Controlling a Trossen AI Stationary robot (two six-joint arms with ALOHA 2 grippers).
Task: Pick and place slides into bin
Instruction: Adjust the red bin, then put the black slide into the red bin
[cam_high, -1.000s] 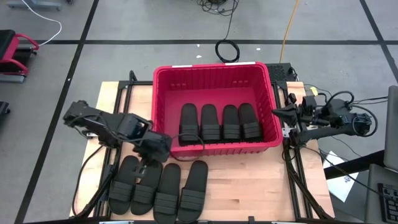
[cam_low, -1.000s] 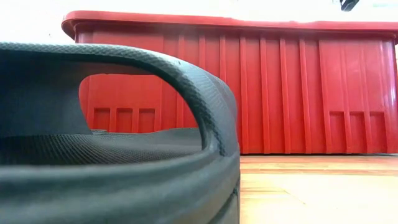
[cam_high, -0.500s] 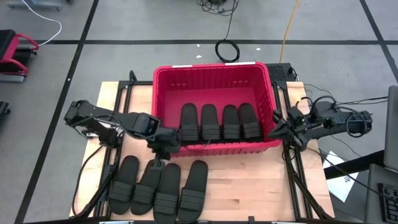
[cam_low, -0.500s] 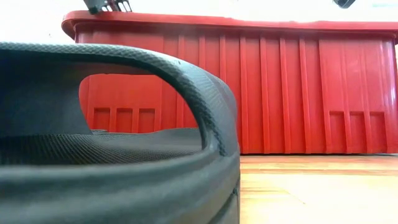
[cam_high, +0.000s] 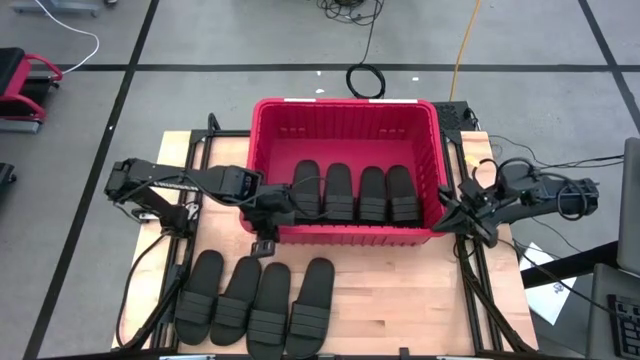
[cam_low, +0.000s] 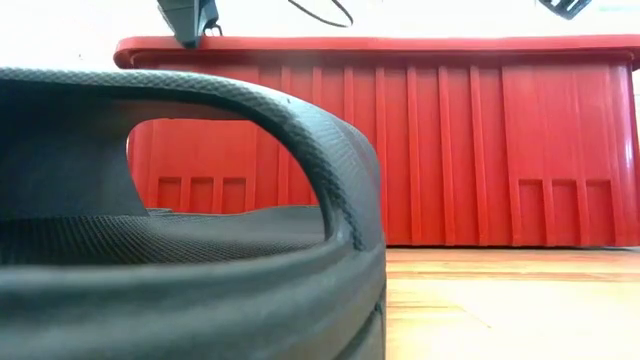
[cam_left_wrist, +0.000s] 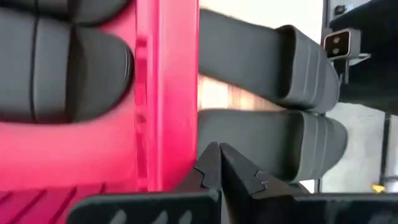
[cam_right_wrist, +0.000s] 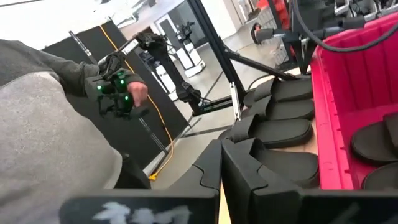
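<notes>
The red bin stands at the table's far middle with four black slides lying side by side on its floor. Four more slides lie in a row on the table near the front edge; one fills the low view. My left gripper is shut at the bin's near left corner and points down just outside the near wall. My right gripper is shut and empty beside the bin's near right corner. My left gripper's shut fingers point down from above, right beside the outer edge of the bin's near-wall rim, close to the left corner. They seem to lie against it with the side of one finger. The bin stands flat on the table.
In the right wrist view a person in a grey sleeve stands beside the table, one hand on a controller with green lights. Black frame rails run along both table sides. Bare wood lies at the near right.
My left gripper has gone toward the table's far and right edges, from over the slides on the table to the bin's near left corner. The bin has slid a little toward the far edge, its left end most. My right gripper has gone toward the bin's near right corner.
</notes>
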